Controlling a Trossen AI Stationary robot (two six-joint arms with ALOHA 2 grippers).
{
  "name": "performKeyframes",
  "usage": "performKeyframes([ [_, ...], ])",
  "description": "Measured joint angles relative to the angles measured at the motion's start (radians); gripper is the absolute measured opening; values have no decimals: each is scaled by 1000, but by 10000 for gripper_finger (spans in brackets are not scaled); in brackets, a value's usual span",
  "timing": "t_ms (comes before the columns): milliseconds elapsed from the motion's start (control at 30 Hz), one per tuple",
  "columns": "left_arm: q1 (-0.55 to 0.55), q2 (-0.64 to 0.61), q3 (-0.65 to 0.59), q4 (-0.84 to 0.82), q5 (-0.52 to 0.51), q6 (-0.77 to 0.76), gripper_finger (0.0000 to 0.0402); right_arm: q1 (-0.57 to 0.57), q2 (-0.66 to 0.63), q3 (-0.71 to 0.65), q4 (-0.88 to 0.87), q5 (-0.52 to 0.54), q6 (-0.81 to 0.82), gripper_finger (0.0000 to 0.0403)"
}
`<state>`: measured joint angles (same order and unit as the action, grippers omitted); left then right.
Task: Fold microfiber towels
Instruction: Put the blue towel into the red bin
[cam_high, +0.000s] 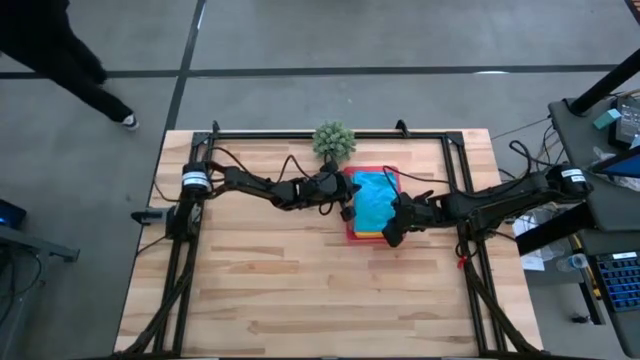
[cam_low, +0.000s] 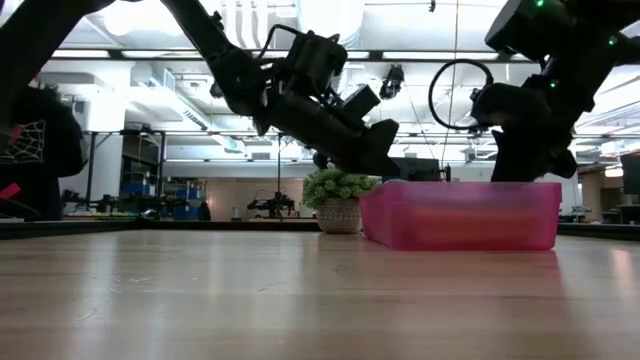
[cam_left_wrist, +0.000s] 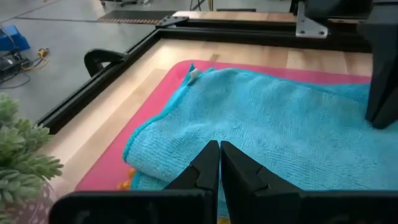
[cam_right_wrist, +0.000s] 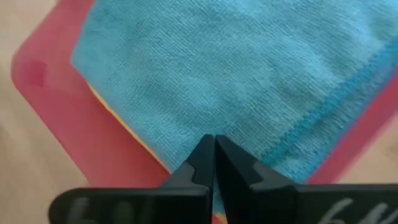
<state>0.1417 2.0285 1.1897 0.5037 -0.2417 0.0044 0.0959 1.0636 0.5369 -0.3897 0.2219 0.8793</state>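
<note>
Under both sets of jaws sits the folded stack in the pink tray (cam_high: 351, 232) — turquoise towel (cam_high: 373, 199) on top, a yellow/orange edge (cam_right_wrist: 118, 121) peeking out beneath it. Left gripper (cam_left_wrist: 219, 163) is clenched, tips low over the near fold of the turquoise towel, holding nothing. Right gripper (cam_right_wrist: 214, 155) is also clenched and empty, tips right at the opposite hemmed edge.

Risks you should watch, as I judge them:
- Closed tips dragging across the pile — microfiber snags, so the top fold could peel open or slide off the layers below.
- Pressing down near the tray rim could tip or shove the tray towards the potted plant (cam_high: 334, 141), just beyond the left jaws.
- Both arms are close over one small tray — lift out one at a time, or you risk a wrist clash.
</note>
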Motion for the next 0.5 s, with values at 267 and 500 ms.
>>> performKeyframes([
  [267,-1,-12,0,1,0,0,1,0,-18,153,-241,-5,36,9],
  [500,-15,-95,-15,-55,-1,33,1,0,13,228,-385,-13,117,9],
])
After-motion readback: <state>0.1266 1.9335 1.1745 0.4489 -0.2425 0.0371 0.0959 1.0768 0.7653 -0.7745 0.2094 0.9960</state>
